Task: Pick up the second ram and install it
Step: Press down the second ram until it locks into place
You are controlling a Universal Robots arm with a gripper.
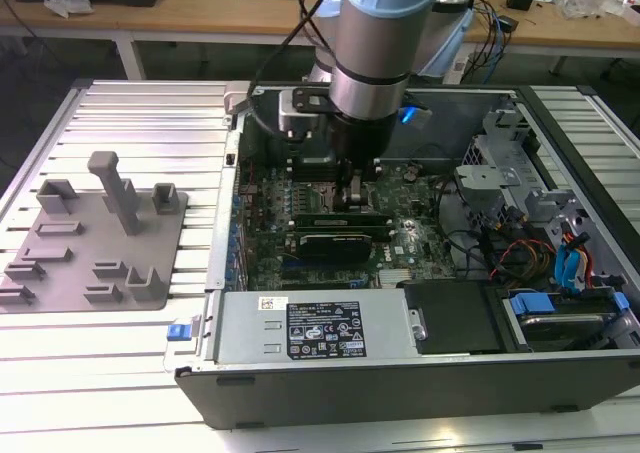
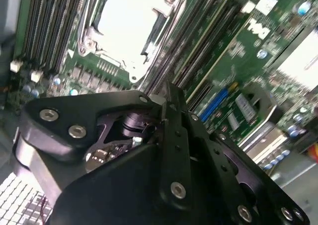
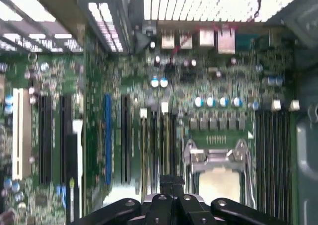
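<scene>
My gripper (image 1: 354,201) reaches down from the arm into the open computer case, onto the motherboard (image 1: 400,258). Its two black fingers are pressed together in both wrist views (image 2: 168,93) (image 3: 171,181). The tips stand over the long black slot strips (image 3: 154,145) next to the CPU socket (image 3: 216,178) (image 2: 126,24). The second ram is hidden below the fingers. I cannot tell whether anything is pinched between them.
The grey holder plate (image 1: 95,233) with upright posts lies on the ribbed table at the exterior view's left. Inside the case, the power supply box (image 1: 310,328) sits along the near wall. Drive cages (image 1: 500,178) and loose cables (image 1: 520,253) crowd the exterior view's right.
</scene>
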